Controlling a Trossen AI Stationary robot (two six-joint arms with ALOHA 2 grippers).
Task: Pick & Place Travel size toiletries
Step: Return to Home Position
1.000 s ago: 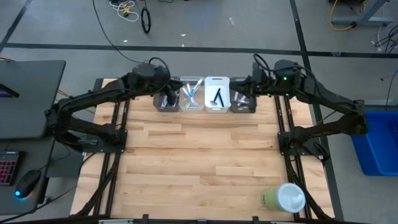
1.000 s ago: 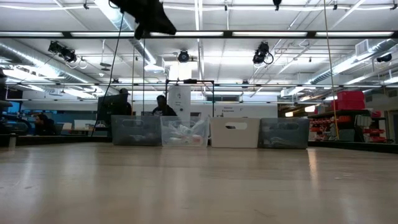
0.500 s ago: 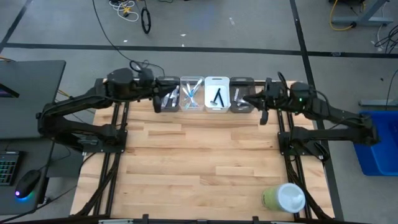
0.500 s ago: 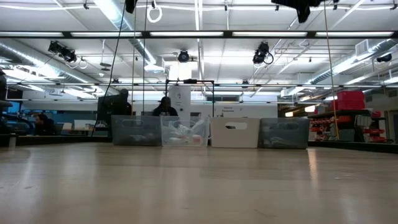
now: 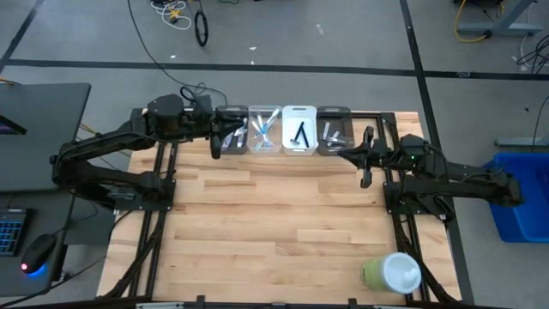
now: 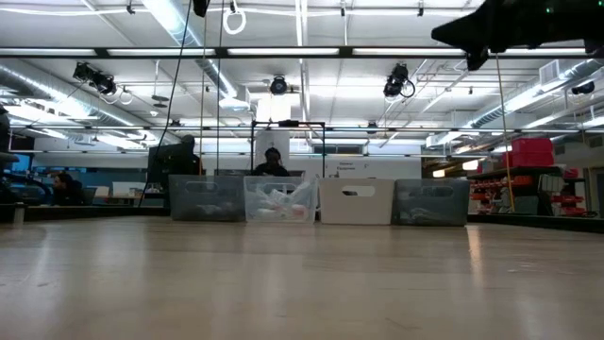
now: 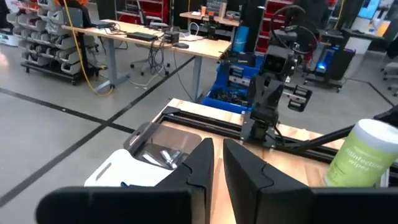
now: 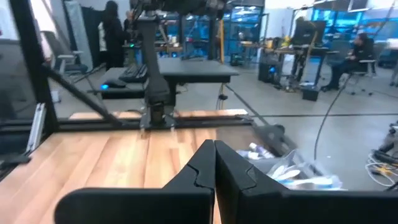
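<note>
While both hover, I log left gripper [image 7: 217, 148] jaws narrow, toiletries [image 5: 266, 130] in bins [image 5: 298, 109] just beyond; right gripper [image 8: 213, 149] jaws closed.

A row of four bins [image 5: 298, 110] stands along the far edge of the desk [image 5: 274, 215], with toiletries [image 5: 263, 130] lying inside them. The left tool [image 5: 214, 143] hangs at the row's left end. The right tool [image 5: 364, 166] hangs just past its right end. A round container [image 5: 391, 273] sits near the desk's front right corner.
</note>
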